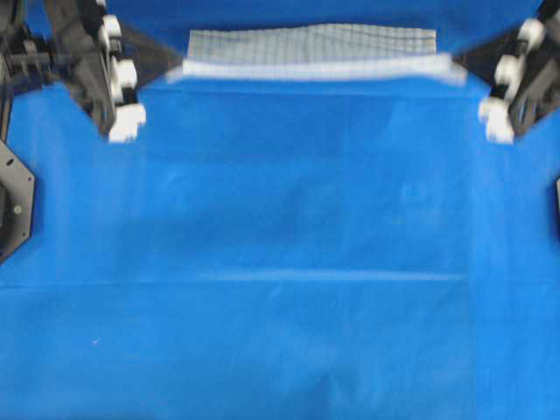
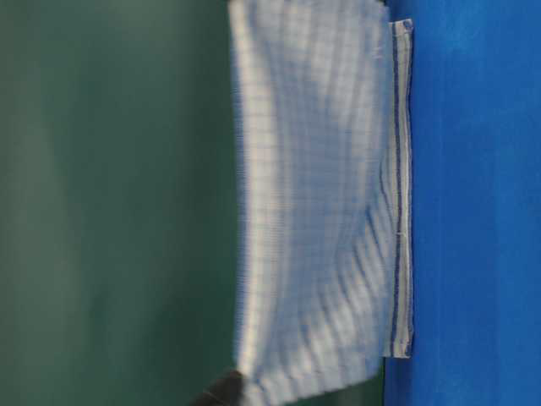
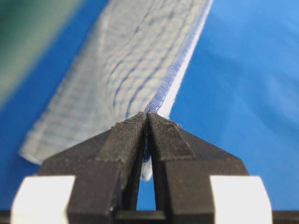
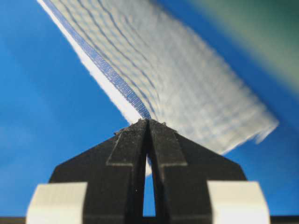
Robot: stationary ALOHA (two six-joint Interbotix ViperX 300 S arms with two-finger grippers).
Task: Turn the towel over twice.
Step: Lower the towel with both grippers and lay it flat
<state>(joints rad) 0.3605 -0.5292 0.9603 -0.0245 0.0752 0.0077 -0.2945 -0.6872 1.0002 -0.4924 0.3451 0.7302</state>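
While lifted off the blue cloth (image 1: 280, 262) at the far side of the table, towel (image 1: 312, 45) stretched between both arms, bottom hem touching the cloth. Left gripper (image 3: 147, 119) pressed together on one upper corner; right gripper (image 4: 148, 122) pinching the other corner likewise. Striped weave blurred in every view. Green wall (image 2: 110, 203) behind.

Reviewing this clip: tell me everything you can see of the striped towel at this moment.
The towel is a white woven cloth with thin dark-blue and light-blue stripes, a faint check and a hemmed blue-edged border. It hangs lifted and blurred at the far side of the blue table cover, its lower edge resting on the cover. The left gripper and right gripper are each shut on an upper corner, holding the top edge stretched between them.
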